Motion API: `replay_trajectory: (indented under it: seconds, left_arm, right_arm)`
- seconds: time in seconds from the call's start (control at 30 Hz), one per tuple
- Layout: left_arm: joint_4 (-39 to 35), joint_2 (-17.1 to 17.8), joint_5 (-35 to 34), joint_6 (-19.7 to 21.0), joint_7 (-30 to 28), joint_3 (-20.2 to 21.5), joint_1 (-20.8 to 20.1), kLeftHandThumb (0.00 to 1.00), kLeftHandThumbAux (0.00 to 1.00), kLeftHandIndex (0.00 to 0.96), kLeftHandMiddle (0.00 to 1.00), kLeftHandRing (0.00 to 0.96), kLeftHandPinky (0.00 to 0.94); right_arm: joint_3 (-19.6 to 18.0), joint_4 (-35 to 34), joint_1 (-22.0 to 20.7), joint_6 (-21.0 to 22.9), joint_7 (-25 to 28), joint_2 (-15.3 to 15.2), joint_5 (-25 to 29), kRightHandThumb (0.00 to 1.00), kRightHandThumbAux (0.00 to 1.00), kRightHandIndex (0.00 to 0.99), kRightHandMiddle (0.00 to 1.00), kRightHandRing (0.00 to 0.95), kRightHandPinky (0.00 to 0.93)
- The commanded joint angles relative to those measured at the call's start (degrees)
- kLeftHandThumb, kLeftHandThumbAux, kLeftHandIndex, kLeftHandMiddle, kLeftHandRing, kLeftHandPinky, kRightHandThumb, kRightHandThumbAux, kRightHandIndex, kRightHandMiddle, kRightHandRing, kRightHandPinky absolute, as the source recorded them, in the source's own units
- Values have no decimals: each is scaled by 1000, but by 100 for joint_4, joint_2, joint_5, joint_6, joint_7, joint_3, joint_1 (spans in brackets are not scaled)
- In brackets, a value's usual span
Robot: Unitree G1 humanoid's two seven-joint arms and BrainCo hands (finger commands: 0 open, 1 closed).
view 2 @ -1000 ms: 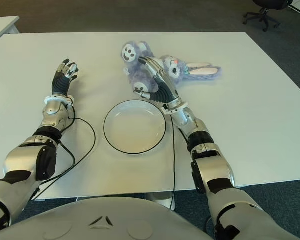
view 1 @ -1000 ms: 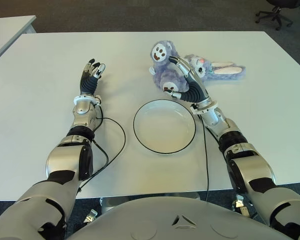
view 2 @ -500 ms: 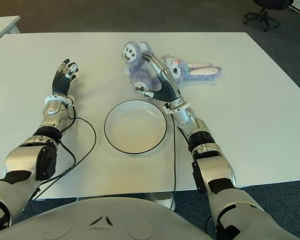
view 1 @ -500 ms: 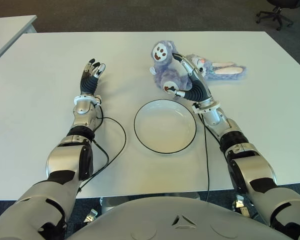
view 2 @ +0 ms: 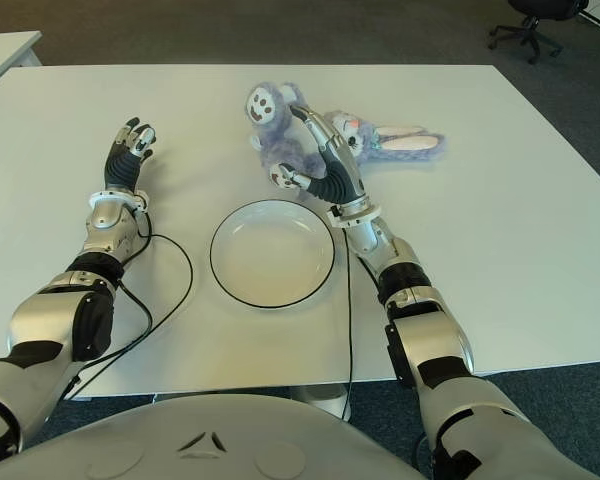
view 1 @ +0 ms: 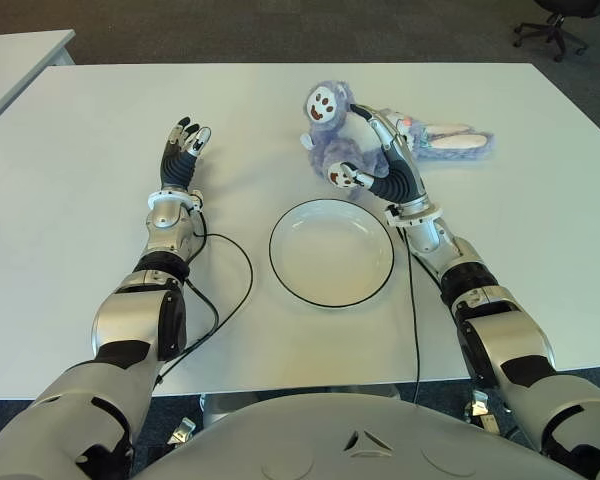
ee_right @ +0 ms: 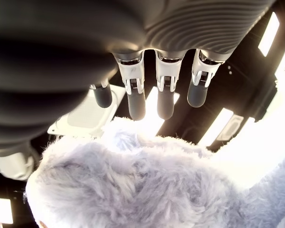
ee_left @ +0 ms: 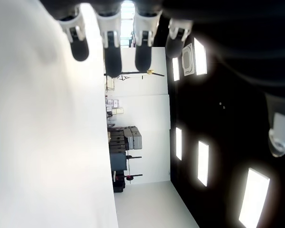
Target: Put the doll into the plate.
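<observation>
- A round white plate with a thin dark rim [view 1: 331,252] sits on the white table [view 1: 90,300] directly in front of the robot; its bowl holds nothing.
- The fluffy lavender plush doll with long pink-lined ears [view 1: 342,140] lies on the table just beyond the plate's far right edge, not in the plate. One of its soles, pale with dark smiley-style paw markings [view 1: 323,102], faces up toward the camera; its ears [view 1: 454,141] stretch out toward the robot's right.
- The right hand [view 1: 375,150] is laid over the doll's body, fingers [view 1: 363,116] arched across the top of the fur and the thumb at the near side by a second marked paw [view 1: 338,177]. In the right wrist view the fingertips [ee_right: 165,103] hang extended above the fur [ee_right: 133,185], so a closed grip cannot be confirmed; I cannot tell whether the hand has the doll clamped.
- The left hand [view 1: 182,152] shows well to the left of the plate, over bare table, fingers straight and slightly apart, holding nothing.
- A thin black cable [view 1: 230,290] loops on the table between the left forearm and the plate.
- No brand, label or readable writing appears on anything.
</observation>
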Motion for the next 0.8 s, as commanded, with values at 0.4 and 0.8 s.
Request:
replay_trajectory:
  seconds: [0.4,0.8]
  left_arm:
    - [300,-186,-44,361,-88,51,500,0,457,3,147,168,138]
    - [272,-222,-56,326,-83,56,509,0,437,0,142,165,146]
  right_arm:
    - [252,1250,1879,320,454,418,498,586,423,122,205,194,234]
    - [278,1043,1954,682,622,485,476,653,433,160,233,215,201]
